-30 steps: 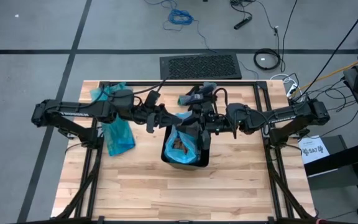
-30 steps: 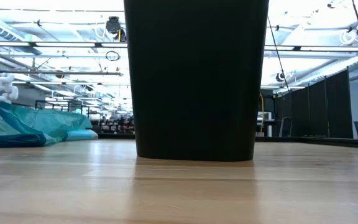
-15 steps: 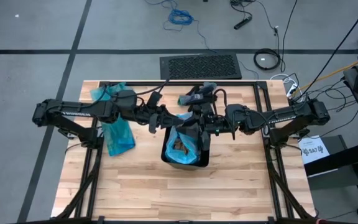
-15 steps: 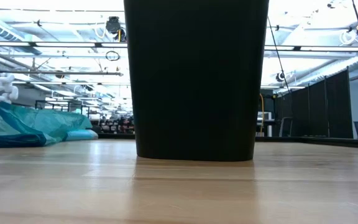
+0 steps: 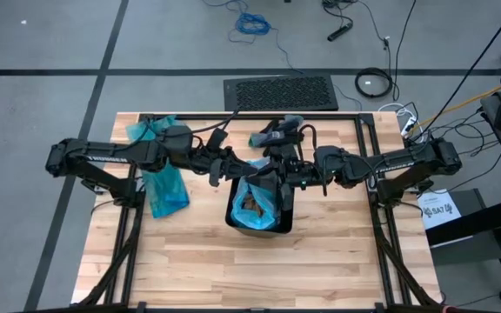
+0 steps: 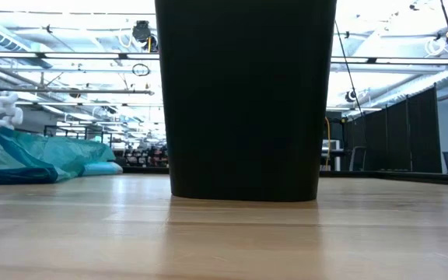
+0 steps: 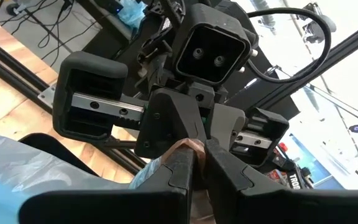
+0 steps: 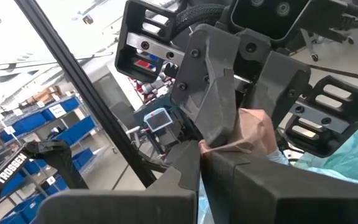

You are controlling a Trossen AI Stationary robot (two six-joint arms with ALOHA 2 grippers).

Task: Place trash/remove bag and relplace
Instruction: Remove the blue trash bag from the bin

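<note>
A black bin [image 5: 278, 224] [image 6: 243, 101] stands mid-table, lined with a blue bag [image 5: 243, 193] that holds brown and white trash [image 5: 252, 203]. Above the bin's far rim my two grippers meet tip to tip, both pointing level. My left gripper [image 7: 199, 169] [image 5: 257, 169] comes from the table's left. My right gripper [image 8: 201, 163] [image 5: 283, 171] comes from the right. Each is shut on the same brown paper scrap [image 8: 252, 132] [image 7: 184, 149], which hangs between them over the bin. My left gripper pinches one edge of the brown paper scrap [image 7: 188, 155] between its two fingers, reaching in level from the table's left. The scrap is clear of the bin and the table. My right gripper pinches the opposite edge of the scrap [image 8: 225, 148] between its two fingers, coming level from the table's right. The crumpled paper bulges out past its fingertips toward the left gripper's fingers [image 8: 213, 87].
An empty blue bag [image 5: 165, 189] [image 6: 45, 159] lies on the table left of the bin, and more blue plastic [image 5: 149, 130] lies at the far left corner. Dark items with a blue piece [image 5: 277, 132] lie at the far edge. Black frame rails [image 5: 368, 130] border the table.
</note>
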